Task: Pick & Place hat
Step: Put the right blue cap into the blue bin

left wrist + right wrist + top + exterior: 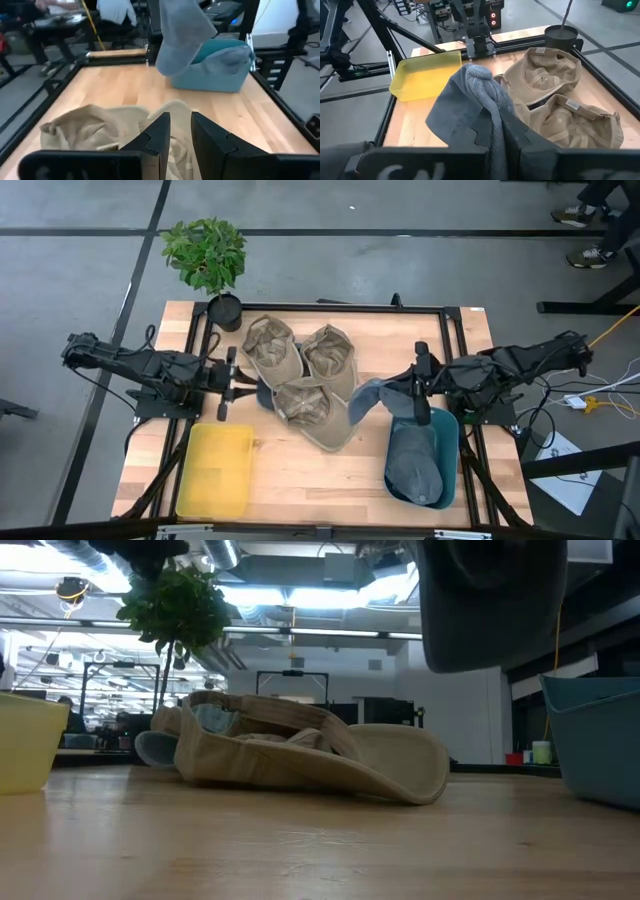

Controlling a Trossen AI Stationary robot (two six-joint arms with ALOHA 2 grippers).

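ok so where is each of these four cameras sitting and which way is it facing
High: overhead, straight down; both arms, left gripper, right gripper.
Low: table height, looking across at the tan hats; an arm overhead.
Left wrist: over its own fingers, toward the blue bin.
Right wrist: toward the yellow bin, holding the grey hat.
Both wrist views share the grey hat.

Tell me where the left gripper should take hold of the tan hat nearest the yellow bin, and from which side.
Grip the tan hat at the crown edge on its left-arm side, where the cloth bunches into folds; the brim points away towards the blue bin and lies flat, likely harder to pinch. Come from the left gripper side, which is already beside it, open and low. The right gripper holds a grey hat.
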